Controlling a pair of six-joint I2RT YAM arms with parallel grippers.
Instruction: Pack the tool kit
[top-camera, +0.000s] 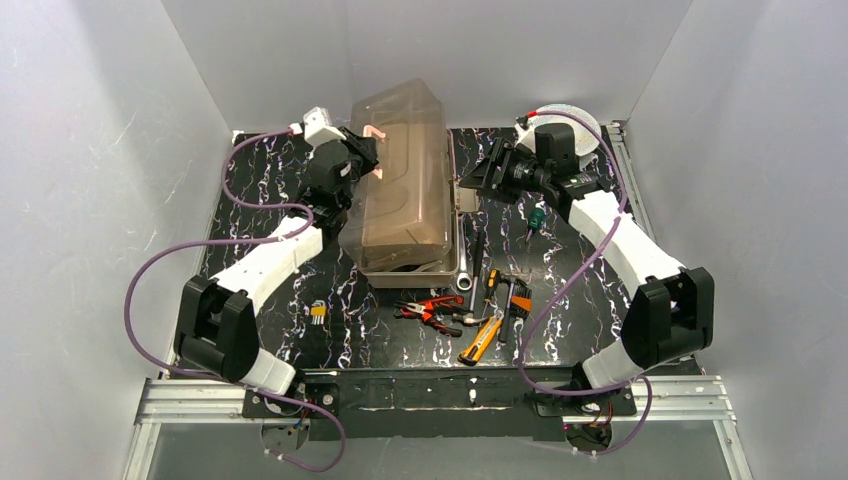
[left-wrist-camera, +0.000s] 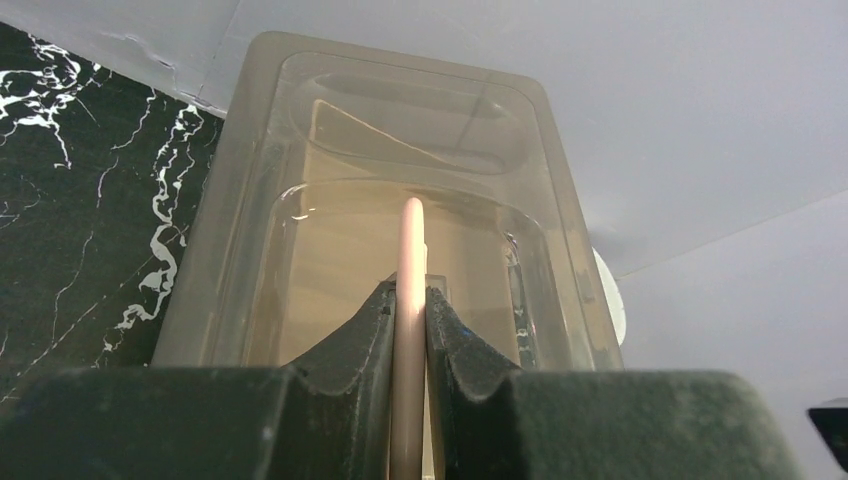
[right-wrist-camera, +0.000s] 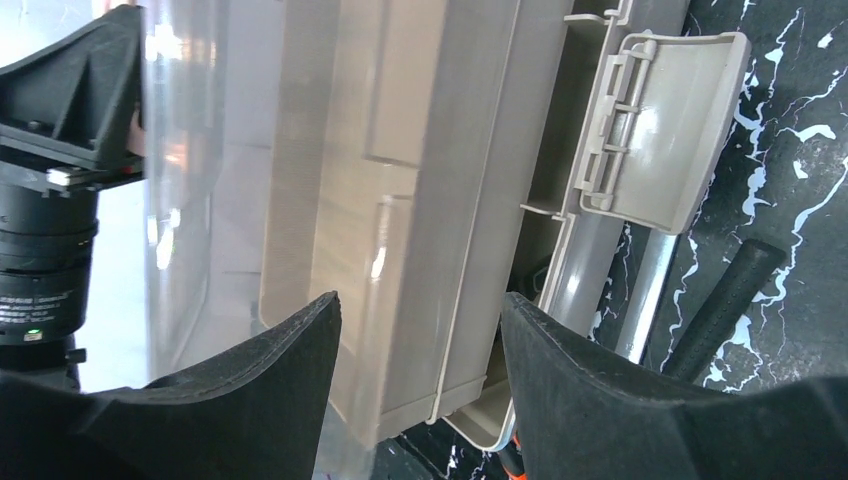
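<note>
The big beige toolbox (top-camera: 400, 200) sits in the middle of the black table (top-camera: 380, 350), a bit toward the back. Its see-through brown lid (left-wrist-camera: 400, 130) looks tipped up on one side. The left claw (left-wrist-camera: 409, 320) is squeezed shut on the thin pale handle (left-wrist-camera: 411, 250) on top of the lid. The right claw (right-wrist-camera: 420, 330) is open wide and holds nothing. It hangs close to the right side of the box, near the grey latch (right-wrist-camera: 660, 130). The worst thing that could happen is the whole box sliding or tipping over, because it is only held by the handle. The lid could also slip out of the pinch and bang down, since the handle is skinny and smooth. The open right claw could bump the box wall or catch on the latch if it moves in crooked. The small tools are not packed yet. The red pliers (top-camera: 435, 308), the yellow knife (top-camera: 482, 340) and a screwdriver (top-camera: 491, 285) lie on the table just in front of the box. If the box slides forward, it could push them away or land on them.
</note>
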